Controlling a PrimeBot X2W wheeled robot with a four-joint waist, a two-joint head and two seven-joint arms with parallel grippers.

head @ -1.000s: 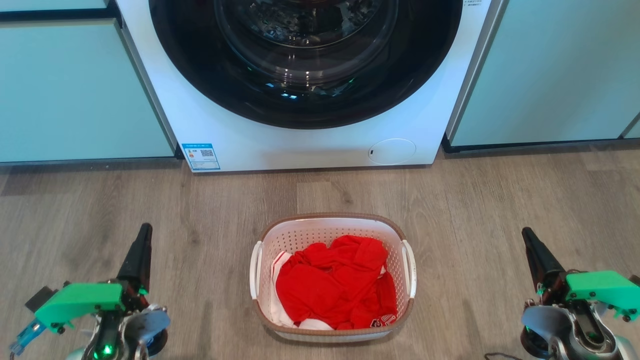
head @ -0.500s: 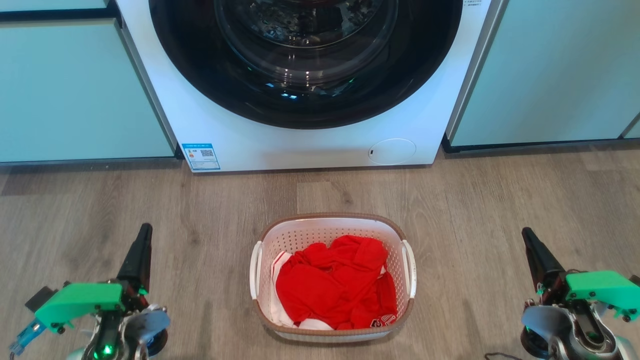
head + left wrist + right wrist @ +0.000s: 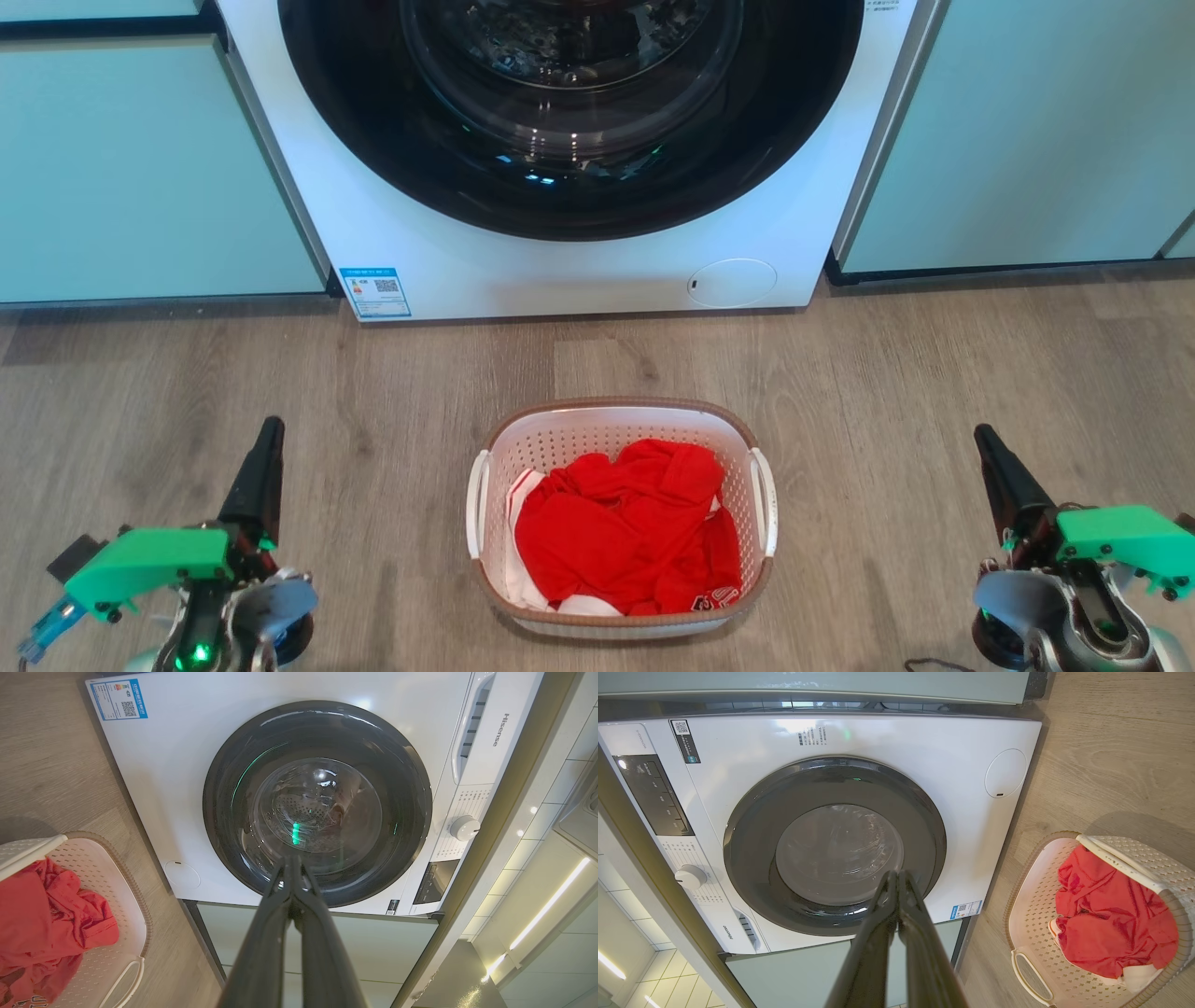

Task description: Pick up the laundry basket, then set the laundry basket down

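The laundry basket [image 3: 611,425], white perforated plastic with a brown woven-look rim and white side handles, stands on the wood floor in front of the washing machine, holding red clothes [image 3: 630,532]. It also shows at the left edge of the left wrist view [image 3: 128,905] and at the lower right of the right wrist view [image 3: 1029,919]. My left gripper [image 3: 271,427] is shut, well to the basket's left, holding nothing. My right gripper [image 3: 983,435] is shut, well to the basket's right, also holding nothing. In the wrist views the fingers of each gripper [image 3: 292,861] [image 3: 896,873] meet at their tips.
A white front-loading washing machine [image 3: 560,271] with a dark round door stands just beyond the basket. Pale green cabinet fronts [image 3: 140,177] flank it on both sides. Wood floor [image 3: 392,392] lies open between the basket and each gripper.
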